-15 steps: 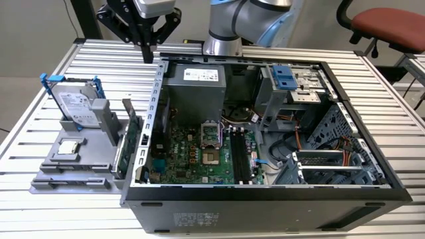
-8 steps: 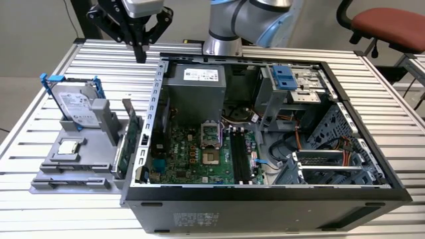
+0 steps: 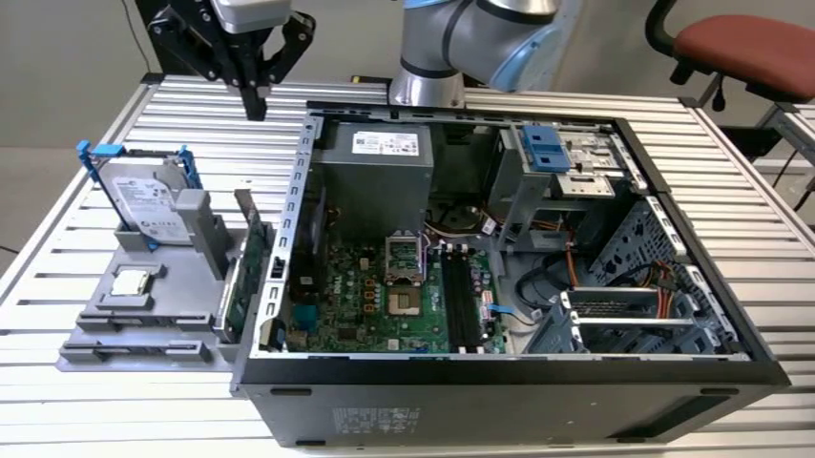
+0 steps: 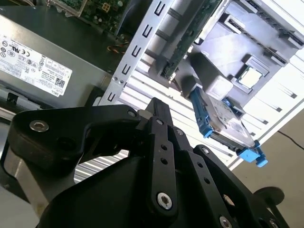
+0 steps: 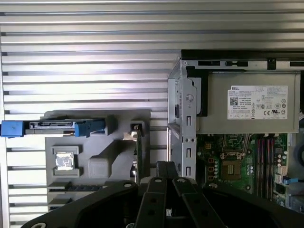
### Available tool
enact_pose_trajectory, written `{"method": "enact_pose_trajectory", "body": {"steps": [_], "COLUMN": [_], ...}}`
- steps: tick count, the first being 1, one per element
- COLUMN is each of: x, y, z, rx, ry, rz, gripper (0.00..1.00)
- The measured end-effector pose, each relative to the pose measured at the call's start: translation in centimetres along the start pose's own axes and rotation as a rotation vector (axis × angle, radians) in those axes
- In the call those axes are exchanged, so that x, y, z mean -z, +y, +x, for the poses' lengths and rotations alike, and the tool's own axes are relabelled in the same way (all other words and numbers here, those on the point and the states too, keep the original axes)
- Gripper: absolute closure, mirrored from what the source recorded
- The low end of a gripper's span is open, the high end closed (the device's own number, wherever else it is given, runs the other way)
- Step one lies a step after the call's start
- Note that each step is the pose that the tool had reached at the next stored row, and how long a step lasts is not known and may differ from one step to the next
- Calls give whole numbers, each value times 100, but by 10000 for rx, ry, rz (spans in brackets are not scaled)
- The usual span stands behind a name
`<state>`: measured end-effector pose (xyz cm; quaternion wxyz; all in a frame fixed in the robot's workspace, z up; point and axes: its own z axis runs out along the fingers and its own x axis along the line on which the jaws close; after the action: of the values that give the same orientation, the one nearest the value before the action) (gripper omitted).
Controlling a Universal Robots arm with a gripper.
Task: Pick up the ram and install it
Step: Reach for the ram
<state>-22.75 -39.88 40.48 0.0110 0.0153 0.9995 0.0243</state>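
**Locating the Ram With the Gripper Closed and Empty**

**Arm and gripper.** One grey-and-blue robot arm carries one black two-finger gripper. The gripper hangs above the ribbed aluminium table, behind the fixture and near the rear corner of the case at the exterior view's left. In both wrist views its fingers meet at the tips with nothing between them, so the claw is closed and empty.

**Fixture.** One grey plastic fixture block lies on the table just beside the case. It carries four parts:

1. One silver hard drive in a blue frame stands on edge at the rear.
2. One square silver processor chip lies flat in a recess.
3. One large green expansion card stands on edge, nearest the case wall.
4. One ram, a thin, long, narrow board, is also on the fixture. Exactly where it sits and where it ends cannot be told.

The ram is well apart from the gripper and untouched.

**Case.** One black-and-grey computer case lies open on its side. Inside are one grey power supply and one green motherboard with one processor socket. The black memory slots run side by side next to the socket, but their number cannot be read.

**Surroundings.** One office chair with a red seat stands beyond the table.
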Motion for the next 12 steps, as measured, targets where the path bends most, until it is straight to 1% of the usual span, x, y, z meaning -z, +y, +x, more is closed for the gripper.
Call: {"method": "enact_pose_trajectory", "body": {"steps": [12], "x": [5], "y": [-7], "z": [216], "rx": [-1], "ry": [0], "rz": [0], "gripper": [100]}}
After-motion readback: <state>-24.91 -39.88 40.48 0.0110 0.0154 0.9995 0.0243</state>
